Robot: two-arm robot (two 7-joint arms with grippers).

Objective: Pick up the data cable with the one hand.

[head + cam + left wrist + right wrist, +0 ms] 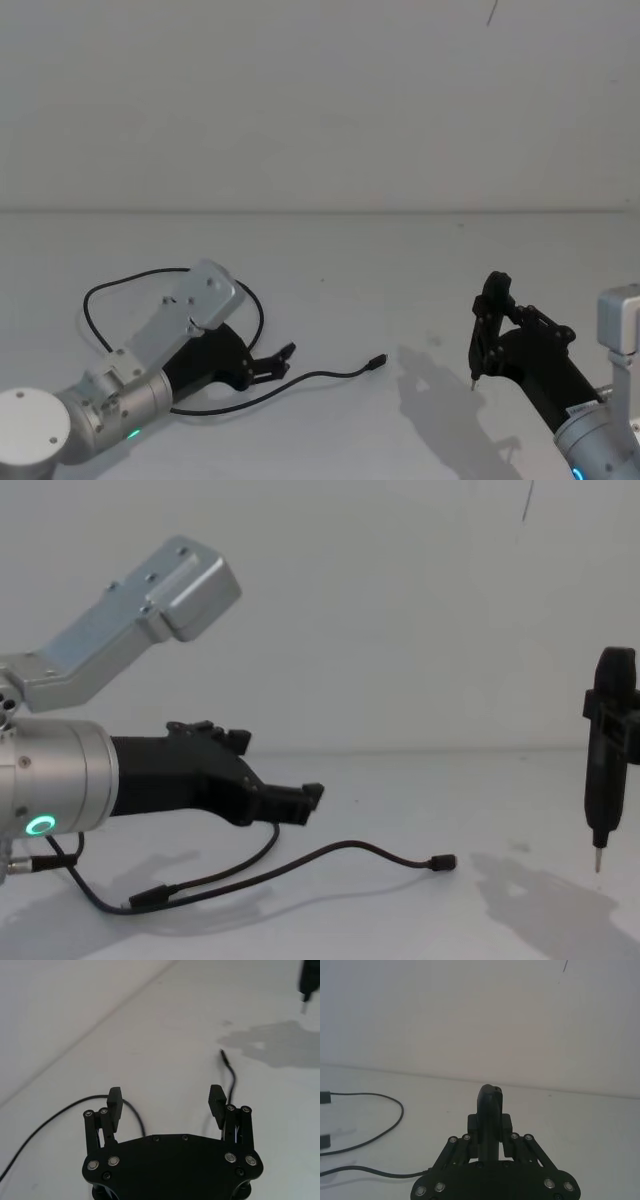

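Left tool (278, 362) gapes wide, stretched low over the data cable (320, 377); right tool (497, 312) clamps an upright pen-shaped probe (478, 350).

Pale grey-white tabletop (330, 300) spans the lower half of the head view, and a plain off-white wall (320, 100) rises behind it in the upper half. The two meet in a straight horizontal seam (320, 210) across mid-frame. A thin dark line (492, 12) slants down from the top edge at the upper right of the wall; the chest view shows it in the same corner. Lighting is even and diffuse. A soft grey shadow (435, 390) lies on the tabletop at lower right of centre. A small dark speck (322, 280) marks the surface near centre.
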